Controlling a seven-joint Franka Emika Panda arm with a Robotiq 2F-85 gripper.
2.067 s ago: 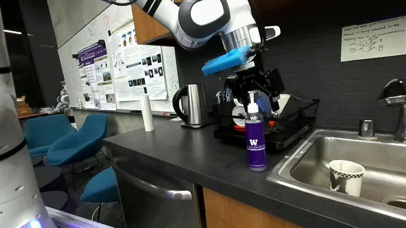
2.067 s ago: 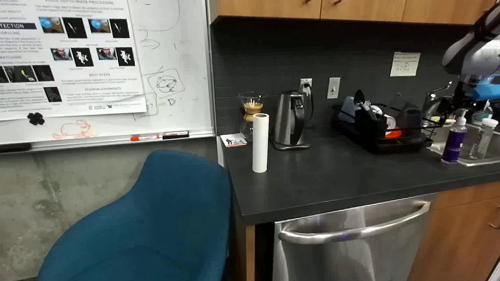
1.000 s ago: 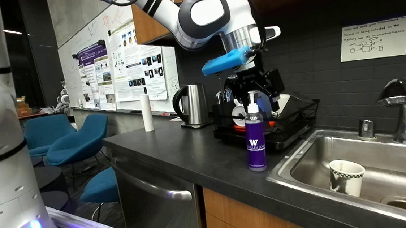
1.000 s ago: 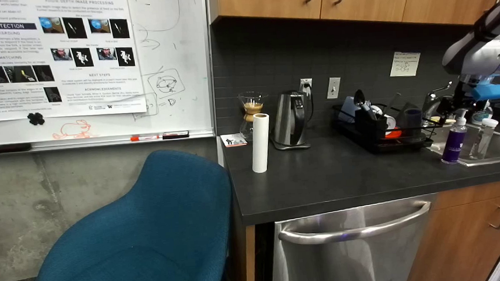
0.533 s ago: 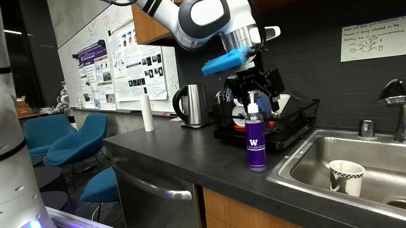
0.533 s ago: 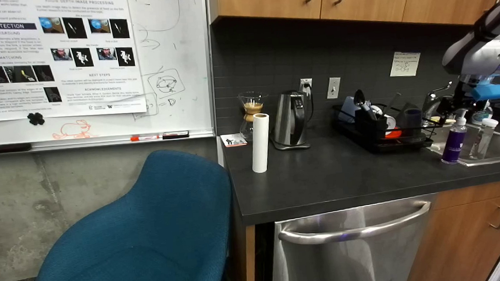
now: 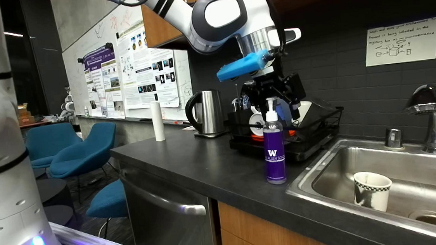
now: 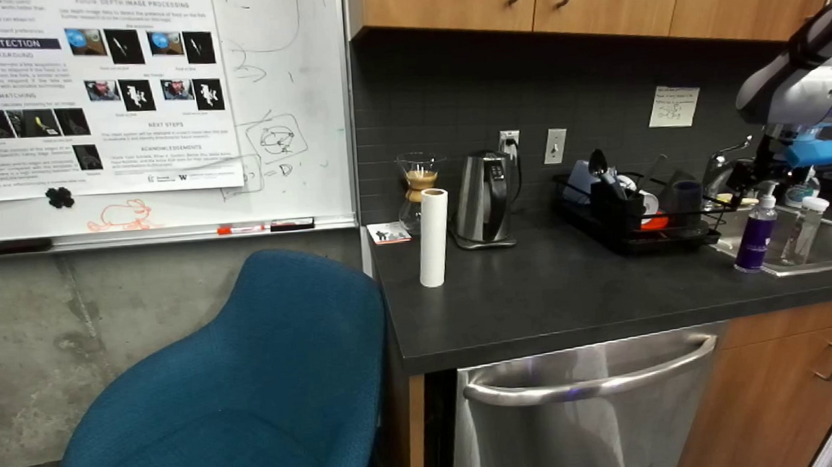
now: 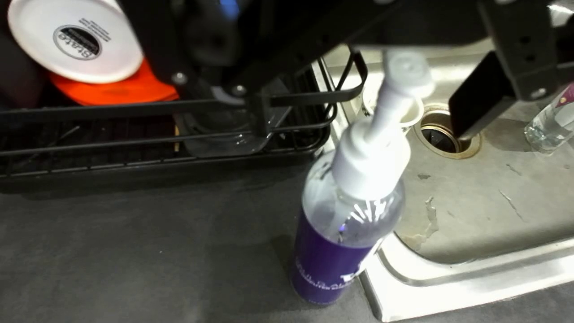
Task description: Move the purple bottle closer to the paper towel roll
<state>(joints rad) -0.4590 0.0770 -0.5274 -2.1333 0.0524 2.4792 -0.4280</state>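
While nothing's visibly moved in recent secs, hand (image 7: pixel 280 113) is spread nr purple bottle (image 7: pixel 274 153), no grip yet; paper towel roll (image 8: pixel 433 240) well apart, so transfer prob pending.

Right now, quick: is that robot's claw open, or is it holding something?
Gripper: open, holding nothing; the purple bottle stands ungripped.
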